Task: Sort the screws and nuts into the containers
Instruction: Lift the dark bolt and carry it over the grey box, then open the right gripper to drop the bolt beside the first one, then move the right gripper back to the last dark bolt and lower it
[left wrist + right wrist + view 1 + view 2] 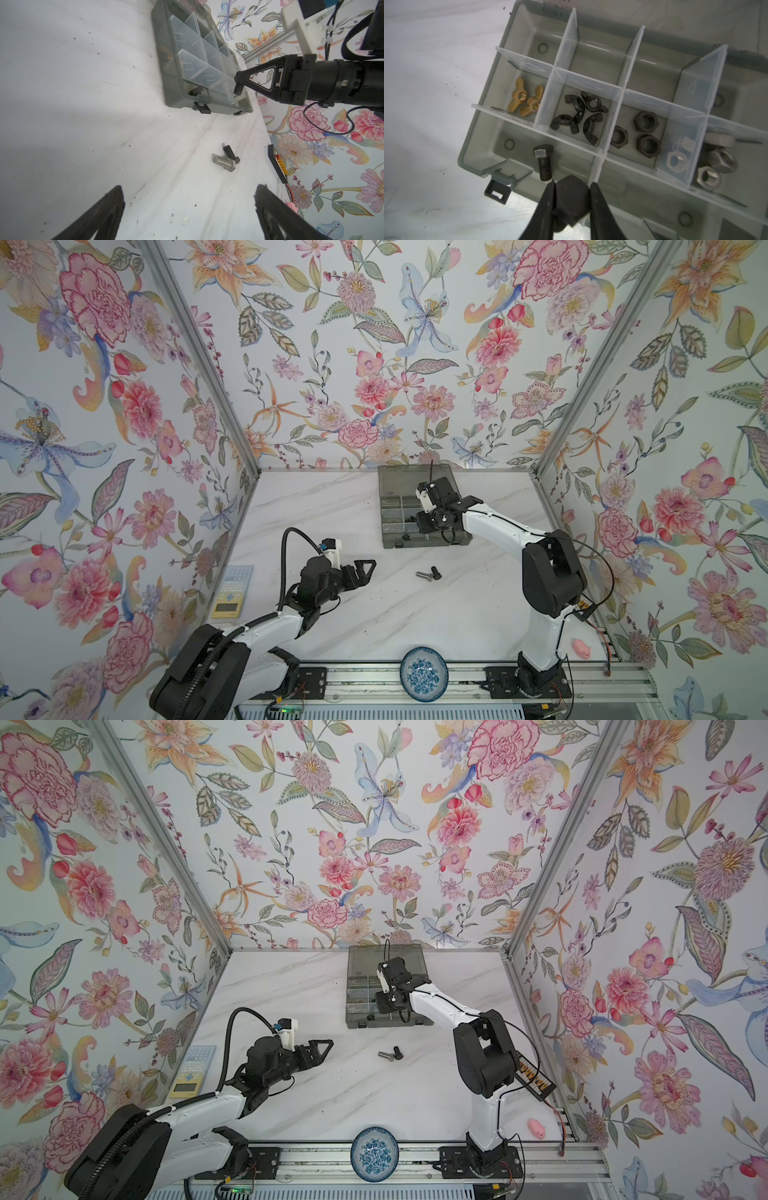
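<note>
Stock, as counted from my own two arms.

1. My right claw [572, 184]: pinching the held black screw [571, 199] by its hex head, shank hanging down, over the 6 o'clock row of the organiser box [467, 162].
2. My left claw [365, 568]: spread wide, holding nothing, at 9 o'clock of the loose pair.
3. Loose on the table [332, 510], 6 o'clock of the box: silver screw [423, 575] and loose black screw [436, 571], touching.
4. Box, table's 12 o'clock, lid open. Separate compartments: brass wing nuts [526, 99]; black wing nuts [581, 116]; black hex nuts [641, 133]; silver nuts [708, 178]; boxed black screw [543, 162], 6 o'clock row.
</note>
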